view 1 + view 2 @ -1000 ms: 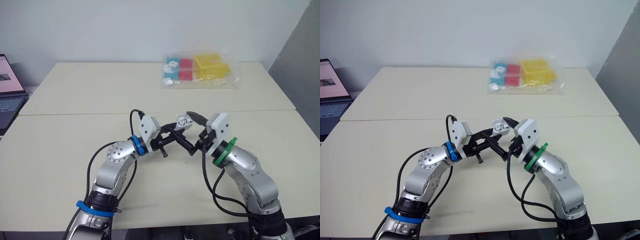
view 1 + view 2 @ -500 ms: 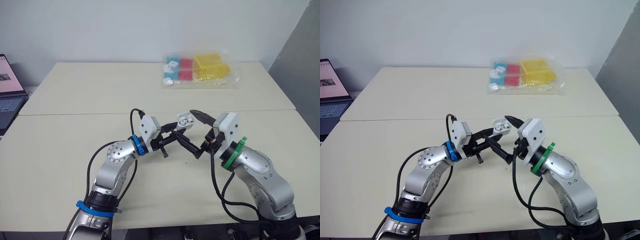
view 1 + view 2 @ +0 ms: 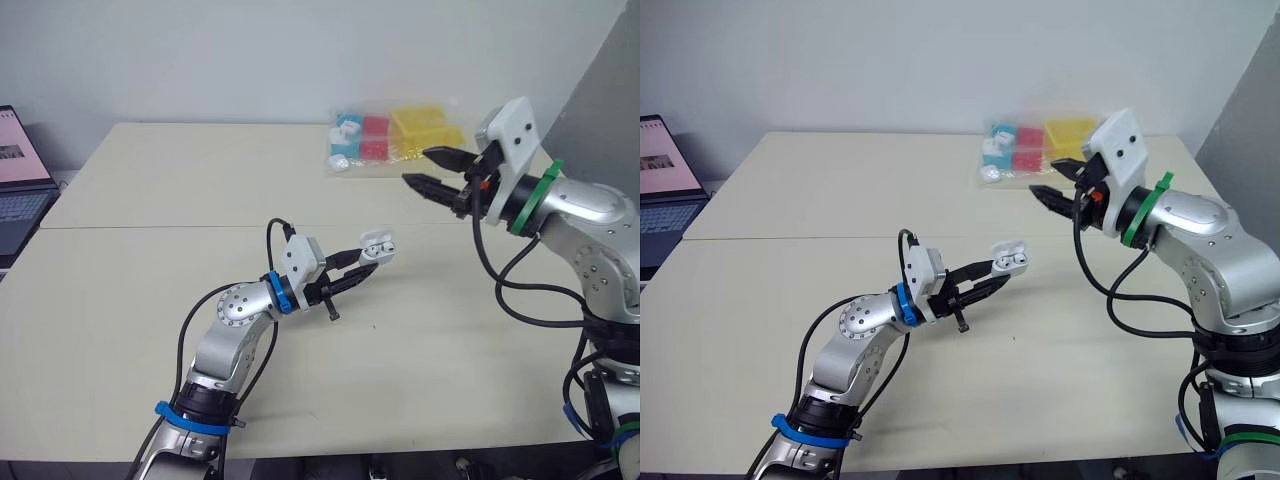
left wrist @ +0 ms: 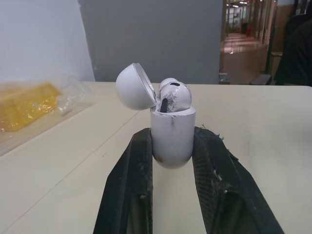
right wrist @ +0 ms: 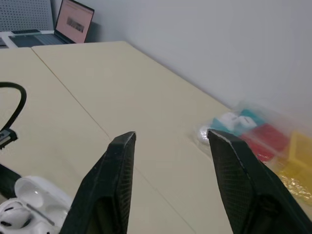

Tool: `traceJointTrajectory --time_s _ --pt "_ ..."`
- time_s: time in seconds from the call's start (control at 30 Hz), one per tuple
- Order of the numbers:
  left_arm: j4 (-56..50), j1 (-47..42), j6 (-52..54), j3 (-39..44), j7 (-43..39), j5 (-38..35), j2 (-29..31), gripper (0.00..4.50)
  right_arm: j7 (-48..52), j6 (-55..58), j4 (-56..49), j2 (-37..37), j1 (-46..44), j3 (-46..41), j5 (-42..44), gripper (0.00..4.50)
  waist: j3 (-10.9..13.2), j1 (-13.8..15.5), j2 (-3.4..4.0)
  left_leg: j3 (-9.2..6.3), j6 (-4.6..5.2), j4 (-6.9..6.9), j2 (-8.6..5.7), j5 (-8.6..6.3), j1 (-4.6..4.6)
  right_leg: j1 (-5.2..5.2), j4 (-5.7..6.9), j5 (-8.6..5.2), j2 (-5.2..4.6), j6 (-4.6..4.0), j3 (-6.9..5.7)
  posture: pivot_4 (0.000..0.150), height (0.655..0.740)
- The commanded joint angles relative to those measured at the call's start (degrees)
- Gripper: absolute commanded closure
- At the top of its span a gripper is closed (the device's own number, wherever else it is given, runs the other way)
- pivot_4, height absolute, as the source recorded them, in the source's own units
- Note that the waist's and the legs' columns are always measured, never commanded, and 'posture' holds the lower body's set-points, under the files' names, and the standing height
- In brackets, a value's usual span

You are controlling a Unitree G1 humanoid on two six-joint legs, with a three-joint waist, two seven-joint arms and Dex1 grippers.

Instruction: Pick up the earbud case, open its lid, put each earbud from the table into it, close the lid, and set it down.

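My left gripper (image 3: 364, 266) is shut on the white earbud case (image 4: 172, 135), holding it a little above the middle of the table. The case's lid (image 4: 135, 87) is swung open, and two white earbuds (image 4: 174, 94) sit in the case. In the eye views the case (image 3: 1009, 259) shows white at the left fingertips. My right gripper (image 3: 427, 168) is raised high at the right, well apart from the case, open with nothing between its fingers (image 5: 115, 179).
A clear bag of coloured blocks (image 3: 400, 139) lies at the back of the cream table (image 3: 180, 190), a little right of centre. A laptop (image 3: 20, 190) stands beyond the table's left edge. A seam runs across the tabletop behind the case.
My right gripper has drawn back from the case, lifting up and to the right. The left gripper still holds the open case, with its fingers tilted about as before.
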Motion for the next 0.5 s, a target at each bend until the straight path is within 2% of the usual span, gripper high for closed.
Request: traceJointTrajectory --time_s 0.03,0.17,0.2,0.5 --pt "-2.41 -0.02 -1.63 -0.22 -0.83 -0.67 0.02 3.73 8.38 3.03 6.72 -1.45 -6.42 6.83 -0.62 2.88 0.01 -0.06 0.01 0.03 0.0 0.0 0.0 0.0 -0.02 -0.02 -0.01 0.0 -0.01 0.0 0.04 0.15 0.74" --pt "-2.51 0.12 -2.07 -0.51 -1.13 -0.57 -0.04 3.73 14.43 2.94 10.72 -1.29 -9.34 11.12 -1.68 4.31 0.01 -0.05 0.01 0.01 0.01 0.01 0.0 -0.01 -0.07 -0.04 -0.07 0.0 -0.03 0.0 0.01 0.15 0.74" --pt "-2.54 0.16 -2.08 -0.53 -1.14 -0.58 -0.08 3.73 15.56 2.77 11.18 -1.23 -9.62 11.59 -1.85 4.46 0.01 -0.02 0.01 0.0 0.01 0.01 0.0 -0.01 -0.09 -0.04 -0.06 0.0 -0.03 0.0 -0.01 0.15 0.74" --pt "-2.14 0.29 -2.52 -0.51 -1.34 -0.31 -0.02 3.73 24.79 6.24 8.93 -2.77 -10.06 12.68 0.56 4.5 0.01 0.05 0.01 -0.06 0.01 0.03 0.0 -0.01 -0.12 -0.04 -0.06 0.0 -0.04 0.0 -0.08 0.15 0.74"
